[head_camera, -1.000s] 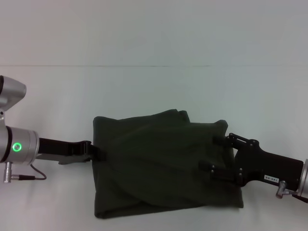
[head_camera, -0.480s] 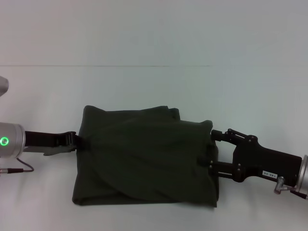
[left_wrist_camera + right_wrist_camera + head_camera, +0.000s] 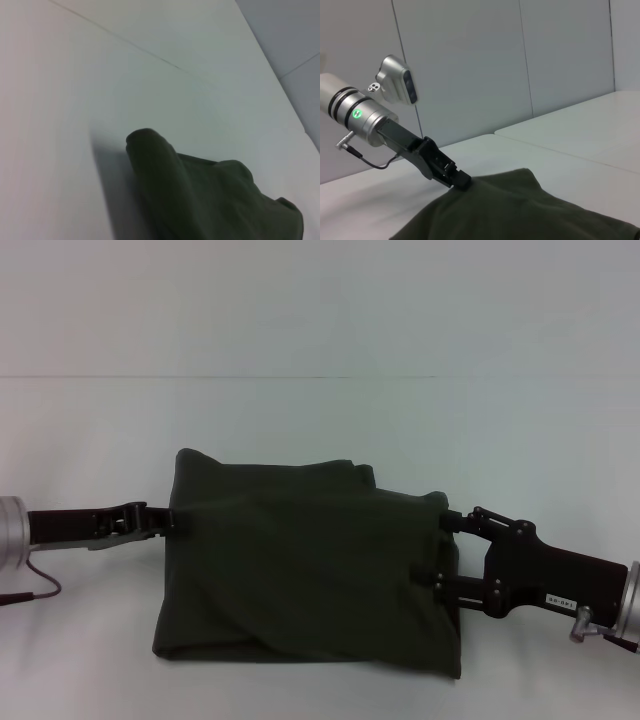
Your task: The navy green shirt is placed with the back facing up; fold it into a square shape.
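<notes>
The navy green shirt (image 3: 300, 570) lies folded into a rough rectangle on the white table (image 3: 300, 410), plain side up; no lettering shows. My left gripper (image 3: 168, 520) is at the shirt's left edge near the far corner, shut on the cloth; the right wrist view shows its tip (image 3: 461, 181) pinching that edge. My right gripper (image 3: 443, 552) is at the shirt's right edge, its two fingers spread apart over the cloth. The shirt also shows in the left wrist view (image 3: 200, 200) and in the right wrist view (image 3: 520, 210).
A seam line in the table (image 3: 300, 377) runs across behind the shirt. Grey wall panels (image 3: 470, 60) stand beyond the table. The left arm's cable (image 3: 30, 590) hangs at the left edge.
The shirt slid to the left, pulled by my left gripper, and its right edge now lies at my right gripper's fingers. The left arm drew back leftwards; the right arm barely moved.
</notes>
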